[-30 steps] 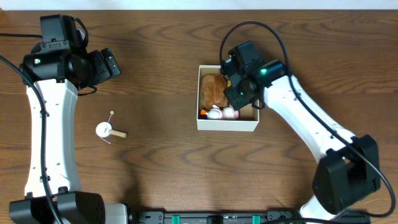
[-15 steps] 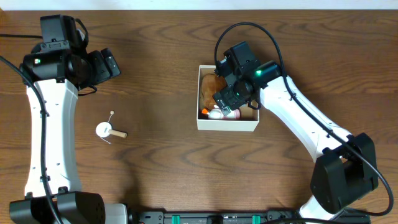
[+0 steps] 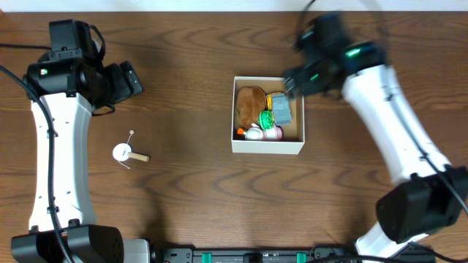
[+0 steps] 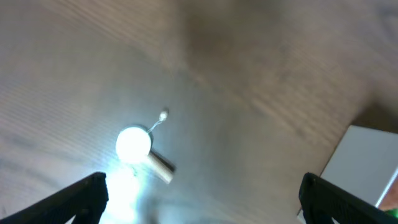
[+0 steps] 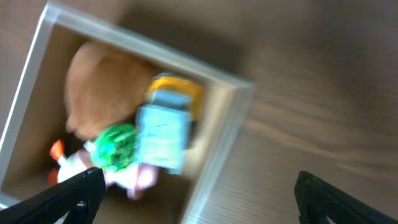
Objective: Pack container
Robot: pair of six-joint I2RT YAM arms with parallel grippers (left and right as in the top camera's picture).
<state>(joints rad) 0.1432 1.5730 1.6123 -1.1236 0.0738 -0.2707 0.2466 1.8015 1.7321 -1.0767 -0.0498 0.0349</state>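
Note:
The container [image 3: 268, 147], a white-walled box with a brown inside, stands right of the table's middle. It holds a brown plush [image 3: 250, 104], a grey-blue block [image 3: 281, 109], a green toy [image 3: 266, 117], a yellow piece [image 3: 276, 96] and a white-pink toy [image 3: 262, 133]. My right gripper [image 3: 291, 82], blurred, hovers open over the box's far right corner. The right wrist view shows the container [image 5: 221, 149], the block [image 5: 163, 134] and the plush [image 5: 99, 93] below my empty right gripper [image 5: 199, 199]. My left gripper [image 3: 135, 79] is open at the far left.
A white round toy [image 3: 122, 152] with a short wooden stick lies on the table's left side. In the left wrist view this toy [image 4: 132, 142] lies under my left gripper [image 4: 205, 202], and the container's corner [image 4: 367, 162] shows at right.
My right gripper opened inside the container, left the grey-blue block there, and pulled up and slightly to the right. The left arm has not moved.

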